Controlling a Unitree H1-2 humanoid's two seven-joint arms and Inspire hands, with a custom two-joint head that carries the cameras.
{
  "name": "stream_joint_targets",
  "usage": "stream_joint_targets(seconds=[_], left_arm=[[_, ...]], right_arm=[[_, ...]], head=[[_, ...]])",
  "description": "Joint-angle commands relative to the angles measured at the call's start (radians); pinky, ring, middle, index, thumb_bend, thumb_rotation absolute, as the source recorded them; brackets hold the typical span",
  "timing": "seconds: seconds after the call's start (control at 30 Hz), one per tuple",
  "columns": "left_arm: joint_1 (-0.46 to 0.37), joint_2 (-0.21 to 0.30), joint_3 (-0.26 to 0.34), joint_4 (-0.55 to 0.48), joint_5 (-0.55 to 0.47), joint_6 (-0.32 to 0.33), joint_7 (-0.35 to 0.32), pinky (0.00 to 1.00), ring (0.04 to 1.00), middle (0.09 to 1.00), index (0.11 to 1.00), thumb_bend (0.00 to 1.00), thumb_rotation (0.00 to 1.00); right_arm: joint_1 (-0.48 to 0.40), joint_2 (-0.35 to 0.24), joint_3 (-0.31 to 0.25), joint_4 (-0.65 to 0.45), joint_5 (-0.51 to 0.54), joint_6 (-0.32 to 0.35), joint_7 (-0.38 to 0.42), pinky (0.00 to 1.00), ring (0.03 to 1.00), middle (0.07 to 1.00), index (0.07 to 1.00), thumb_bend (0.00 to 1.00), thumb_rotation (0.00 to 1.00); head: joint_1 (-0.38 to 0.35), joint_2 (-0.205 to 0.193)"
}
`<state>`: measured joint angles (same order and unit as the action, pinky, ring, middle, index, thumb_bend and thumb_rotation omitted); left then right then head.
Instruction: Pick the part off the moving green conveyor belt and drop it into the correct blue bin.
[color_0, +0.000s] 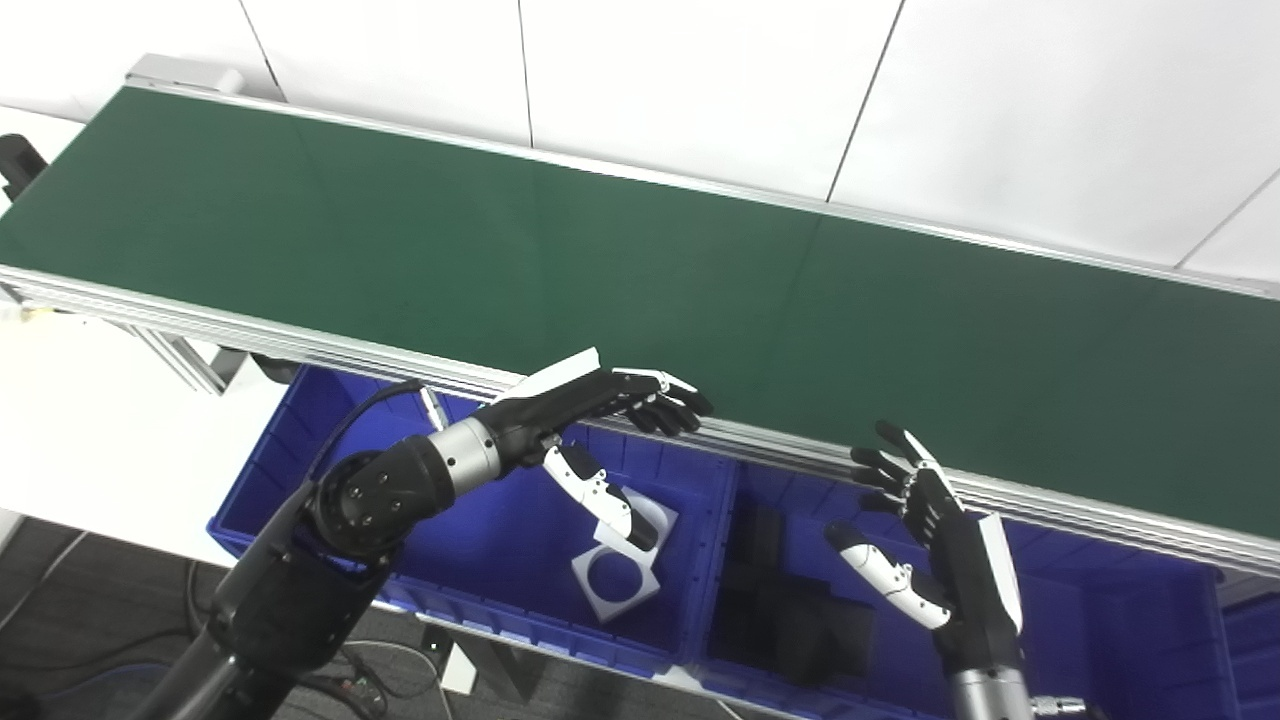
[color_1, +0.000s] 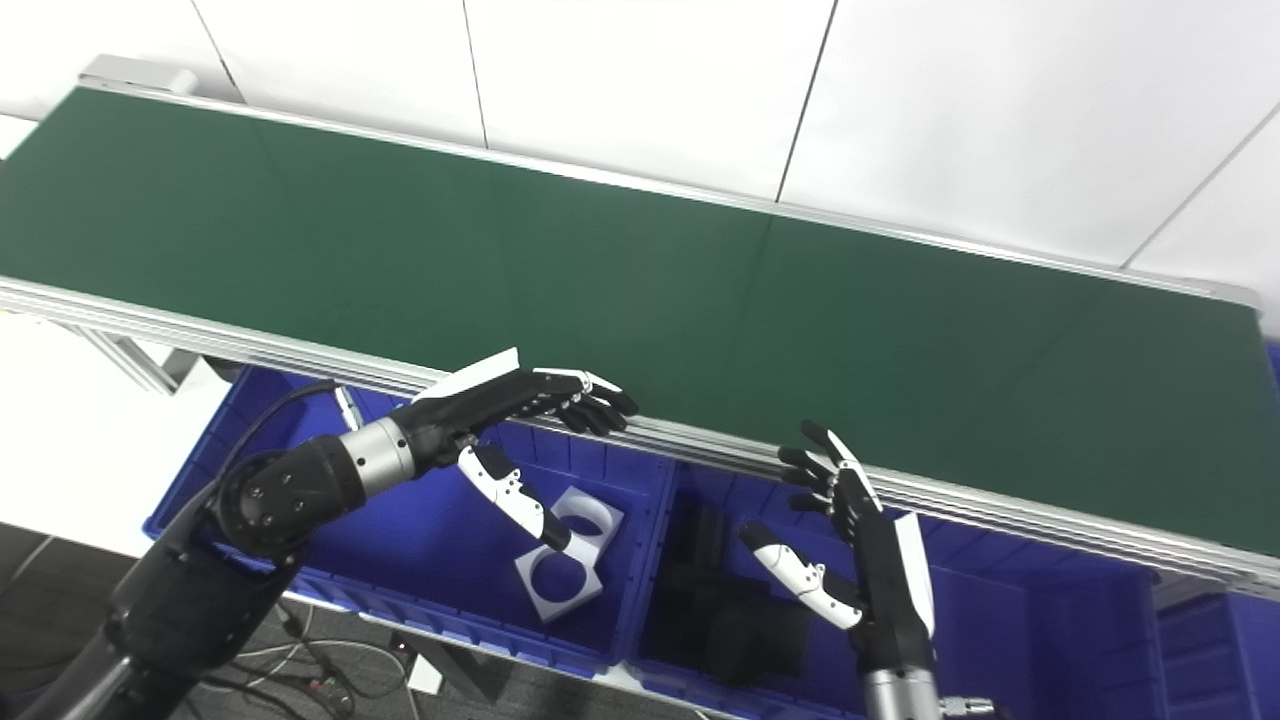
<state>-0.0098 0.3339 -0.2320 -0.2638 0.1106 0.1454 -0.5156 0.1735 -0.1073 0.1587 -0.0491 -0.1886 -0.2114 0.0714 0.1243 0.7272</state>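
The green conveyor belt (color_0: 640, 270) runs from upper left to lower right, and no part shows on it. My left hand (color_0: 590, 410) hovers open over the left blue bin (color_0: 470, 570), fingertips near the belt's front rail. Below its thumb, white square parts with round holes (color_0: 620, 570) lie in that bin. My right hand (color_0: 925, 540) is open, fingers spread upward, above the middle blue bin (color_0: 1100, 650), which holds dark parts (color_0: 790, 610). Neither hand holds anything.
The belt's aluminium front rail (color_0: 800, 450) overhangs the back of the bins. A third blue bin's edge (color_0: 1255, 640) shows at far right. White wall panels stand behind the belt. Cables (color_0: 350, 680) lie on the dark floor below the left arm.
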Motion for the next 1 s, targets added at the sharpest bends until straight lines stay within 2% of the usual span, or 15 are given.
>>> stream_joint_targets(seconds=[0.0, 0.17, 0.23, 0.3, 0.5, 0.73, 0.97], left_arm=[[-0.008, -0.002, 0.015, -0.042, -0.044, 0.009, 0.007, 0.82, 0.792, 0.796, 0.821, 1.0, 0.29], [0.002, -0.021, 0.023, -0.034, -0.096, -0.015, 0.02, 0.76, 0.777, 0.794, 0.818, 1.0, 0.33], [0.01, -0.041, 0.035, -0.019, -0.121, -0.041, 0.033, 0.74, 0.78, 0.803, 0.819, 1.0, 0.33], [0.021, -0.071, 0.051, 0.017, -0.14, -0.095, 0.058, 0.74, 0.793, 0.825, 0.82, 1.0, 0.32], [0.048, -0.14, 0.093, 0.106, -0.176, -0.175, 0.119, 0.8, 0.865, 0.874, 0.84, 1.0, 0.35], [0.058, -0.21, 0.102, 0.251, -0.173, -0.329, 0.171, 0.8, 0.874, 0.891, 0.892, 1.0, 0.43], [0.052, -0.256, 0.098, 0.359, -0.173, -0.396, 0.202, 0.83, 0.871, 0.881, 0.891, 1.0, 0.46]], right_arm=[[-0.004, 0.006, 0.004, -0.014, -0.003, -0.056, -0.009, 0.68, 0.765, 0.794, 0.894, 0.62, 0.48], [0.0, 0.011, 0.006, -0.003, -0.005, -0.057, -0.017, 0.68, 0.768, 0.795, 0.89, 0.64, 0.49], [0.001, 0.012, 0.008, 0.001, -0.008, -0.06, -0.019, 0.68, 0.77, 0.797, 0.891, 0.63, 0.48], [0.002, 0.014, 0.009, 0.011, -0.005, -0.067, -0.021, 0.69, 0.773, 0.799, 0.892, 0.63, 0.47], [0.0, 0.019, 0.012, 0.045, -0.003, -0.109, -0.026, 0.69, 0.778, 0.805, 0.895, 0.62, 0.48], [0.004, 0.026, 0.011, 0.063, -0.025, -0.123, -0.039, 0.69, 0.776, 0.8, 0.896, 0.58, 0.5], [0.008, 0.034, 0.015, 0.079, -0.025, -0.138, -0.044, 0.7, 0.789, 0.809, 0.9, 0.57, 0.51]], head=[[-0.001, -0.003], [-0.017, -0.025], [-0.022, -0.031], [-0.039, -0.047], [-0.071, -0.079], [-0.106, -0.105], [-0.137, -0.134]])
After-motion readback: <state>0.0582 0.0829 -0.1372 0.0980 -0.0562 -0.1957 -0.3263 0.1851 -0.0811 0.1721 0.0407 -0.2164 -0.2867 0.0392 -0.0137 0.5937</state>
